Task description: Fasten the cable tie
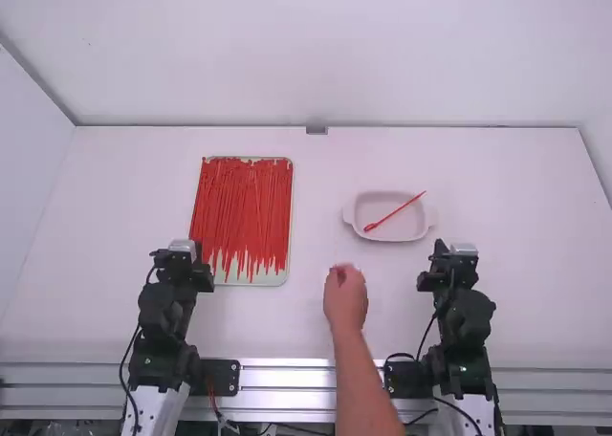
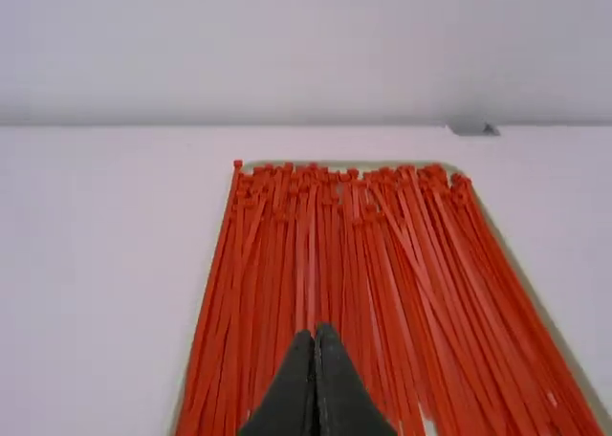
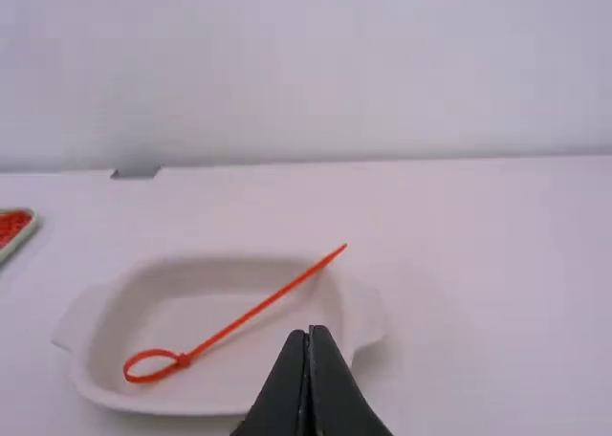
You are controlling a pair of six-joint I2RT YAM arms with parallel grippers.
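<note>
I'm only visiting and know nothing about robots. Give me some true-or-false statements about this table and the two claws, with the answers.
1. The tray holds many red ties. True.
2. The dish holds three ties. False: a single tie lies in it.
3. That tie has a closed loop at one end. True.
4. The left gripper is wide open. False: its fingers are shut together.
5. The right gripper grips the tie. False: it is shut on nothing, and the tie lies free in the dish.
</note>
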